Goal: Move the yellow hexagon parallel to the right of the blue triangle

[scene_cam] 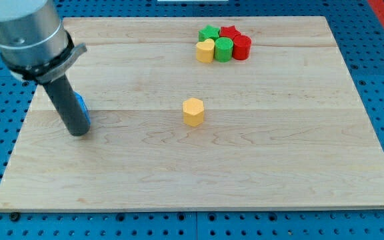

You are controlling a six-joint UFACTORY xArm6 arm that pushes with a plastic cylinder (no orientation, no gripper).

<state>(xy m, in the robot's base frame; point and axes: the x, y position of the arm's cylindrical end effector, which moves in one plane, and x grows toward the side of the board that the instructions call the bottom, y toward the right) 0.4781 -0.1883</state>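
Camera view — my tip touching blue block, yellow hexagon well apart — no jaws visible.

My tip rests on the worktop, touching the blue block behind it. The yellow hexagon lies well to its right.

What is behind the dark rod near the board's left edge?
A blue block peeks out behind the rod, just right of my tip. Most of it is covered, so its shape cannot be confirmed.
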